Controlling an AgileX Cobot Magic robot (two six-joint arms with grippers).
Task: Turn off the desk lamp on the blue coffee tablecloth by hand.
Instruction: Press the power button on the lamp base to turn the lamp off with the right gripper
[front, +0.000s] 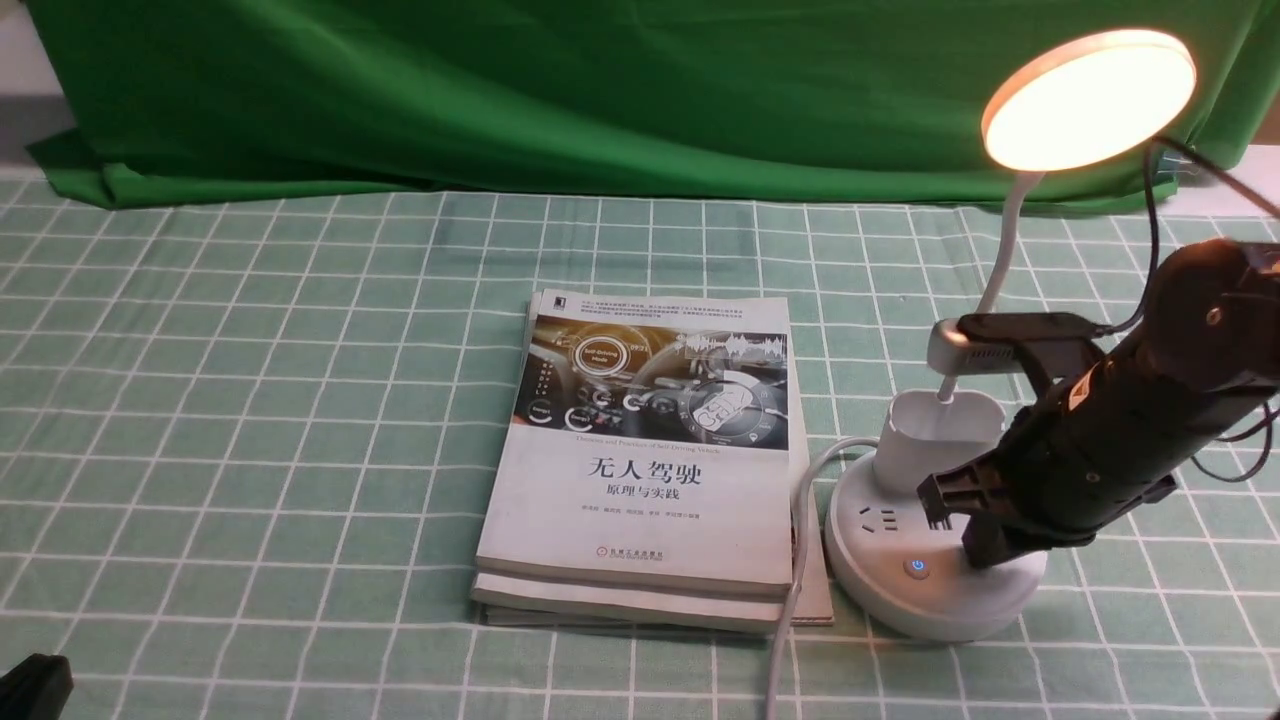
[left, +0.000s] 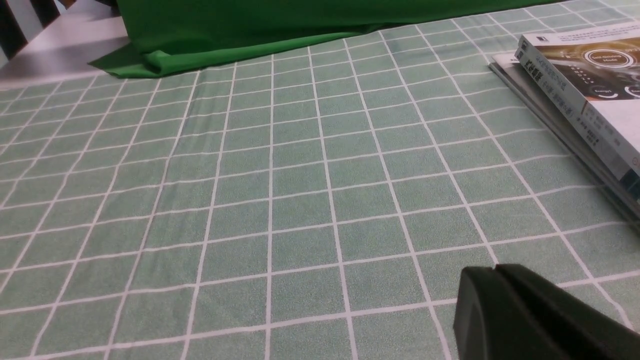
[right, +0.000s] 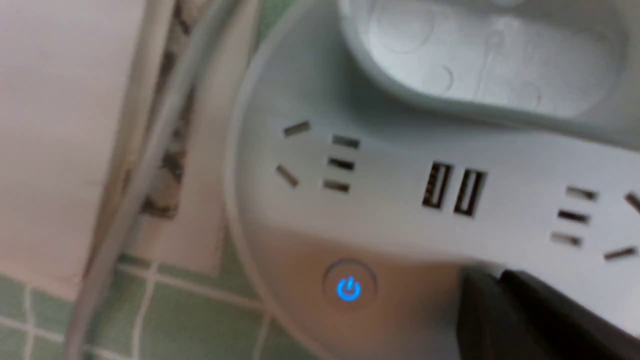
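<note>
Tool (front: 985, 550) at desk lamp (front: 935, 445) base — lit

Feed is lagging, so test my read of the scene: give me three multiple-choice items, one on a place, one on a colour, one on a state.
1. The books lie where from the lamp base? A robot's left; B robot's right; C behind.
2. The power button glows: A red; B blue; C green.
3. The lamp head is: A lit; B dark; C missing.
Answers: 1 A, front view shows them left. 2 B, blue symbol, right wrist view. 3 A, disc shines warm.
</note>
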